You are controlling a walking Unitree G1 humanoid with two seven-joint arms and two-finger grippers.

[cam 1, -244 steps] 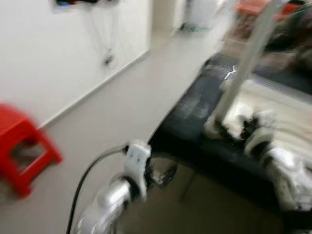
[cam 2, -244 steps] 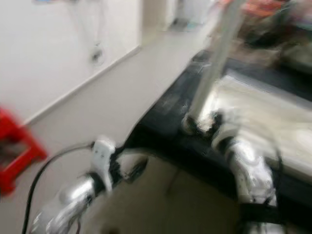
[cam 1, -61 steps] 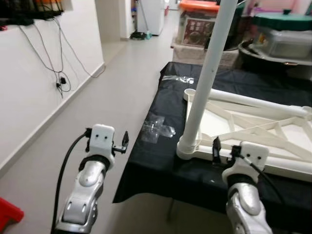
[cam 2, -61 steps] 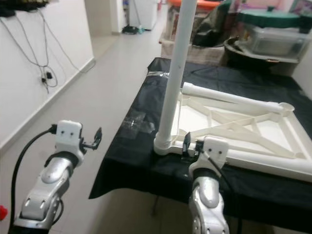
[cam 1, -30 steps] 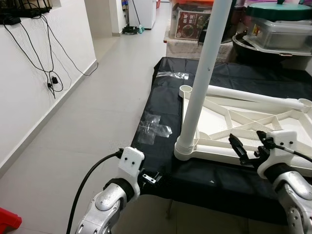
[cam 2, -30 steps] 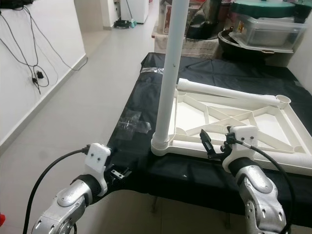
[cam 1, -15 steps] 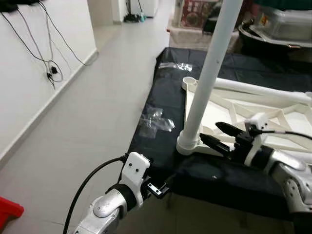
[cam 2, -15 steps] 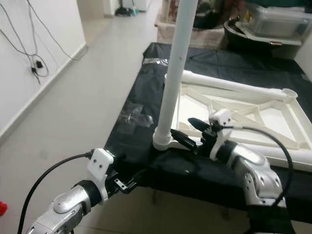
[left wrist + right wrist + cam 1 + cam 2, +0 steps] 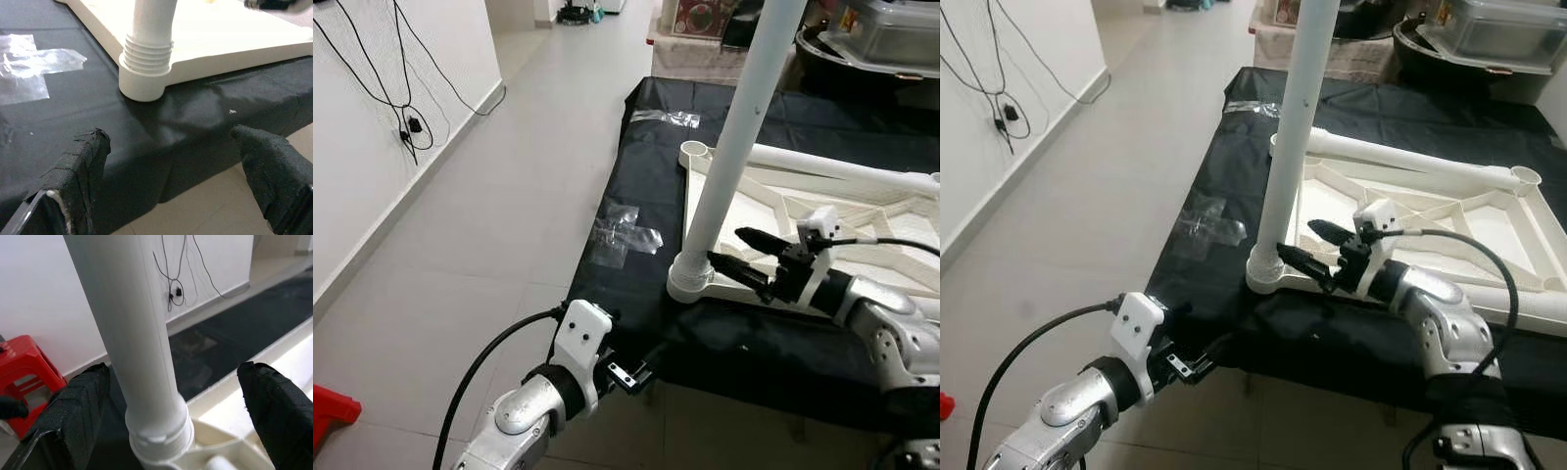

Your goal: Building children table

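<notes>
Looking down, we see a tabletop (image 9: 636, 176) draped in black cloth, standing on a pale tiled floor (image 9: 489, 225) beside a white wall (image 9: 362, 117) with dangling black cables (image 9: 406, 98). A red stool (image 9: 328, 411) sits low by the wall. Nearest to us, the left end effector (image 9: 631, 372) hangs at the tabletop's near edge, its fingers (image 9: 83, 161) spread wide and holding nothing, aimed toward the table leg's base. A little farther in, the right end effector (image 9: 736, 257) reaches across toward the white table leg (image 9: 734, 147); its two fingers (image 9: 88, 396) are spread, both tips just to the right of the leg just above the threaded collar, and we cannot tell whether they touch it. The leg stands upright, long axis vertical, seated in the near corner socket (image 9: 690, 279) of the upside-down white children's table frame (image 9: 822, 211), which lies flat on the cloth. Crumpled clear plastic wrap (image 9: 622, 235) lies beside that corner. Beyond the tabletop are storage bins (image 9: 881, 34).
</notes>
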